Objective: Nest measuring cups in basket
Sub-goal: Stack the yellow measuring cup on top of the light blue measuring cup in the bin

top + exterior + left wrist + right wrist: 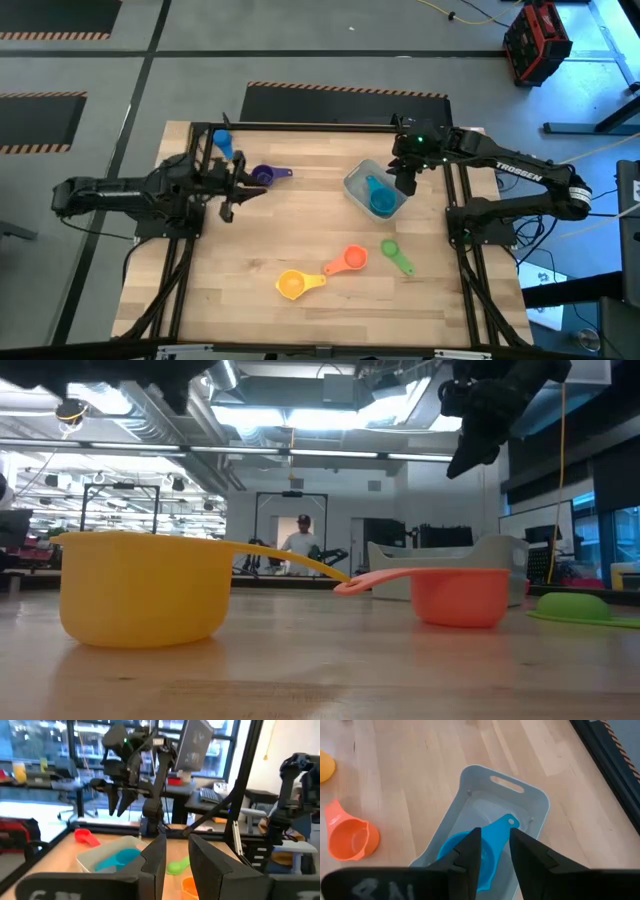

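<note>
The pale grey basket [357,184] sits right of the table's middle, with a teal cup [470,856] lying in it, bowl up. My right gripper [495,857] hangs above that cup, open, tipped downward and holding nothing. My left gripper [177,862] is raised at the left, pointing level toward the basket, open with nothing between its fingers. Just ahead of it a purple cup [265,175] rests on the table. A blue cup [222,143] lies at the far left. The orange [348,261], yellow [292,284] and green [395,254] cups stand nearer the front. A red cup [86,837] lies beyond the basket.
A dark metal frame [320,125] borders the table's far edge and sides. Bare wood lies between the basket and the front cups. A person [300,540] stands far off in the room behind the table.
</note>
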Action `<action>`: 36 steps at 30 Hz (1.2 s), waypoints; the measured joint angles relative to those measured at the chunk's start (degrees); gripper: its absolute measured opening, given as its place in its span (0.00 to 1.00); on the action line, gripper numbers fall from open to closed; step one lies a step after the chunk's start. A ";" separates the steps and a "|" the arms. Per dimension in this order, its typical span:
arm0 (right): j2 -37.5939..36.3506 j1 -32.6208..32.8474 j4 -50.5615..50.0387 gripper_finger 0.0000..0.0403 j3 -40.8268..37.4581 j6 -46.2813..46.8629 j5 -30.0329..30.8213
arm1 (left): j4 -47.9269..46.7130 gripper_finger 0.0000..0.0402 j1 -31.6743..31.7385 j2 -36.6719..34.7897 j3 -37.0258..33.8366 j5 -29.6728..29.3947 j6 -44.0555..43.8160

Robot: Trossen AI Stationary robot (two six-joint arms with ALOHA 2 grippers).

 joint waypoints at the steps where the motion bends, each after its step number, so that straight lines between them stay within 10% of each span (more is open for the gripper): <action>1: 0.00 0.00 -0.01 0.26 0.00 0.00 0.01 | -0.91 0.19 0.02 1.80 1.71 0.00 -0.79; 17: 0.02 0.02 -0.06 0.26 0.00 -0.02 -0.02 | -21.63 0.27 -2.62 24.46 25.97 1.57 -6.45; 36: 0.04 0.02 -0.09 0.26 -0.02 -0.03 -0.03 | -39.77 0.34 -17.51 48.02 38.52 0.00 -7.10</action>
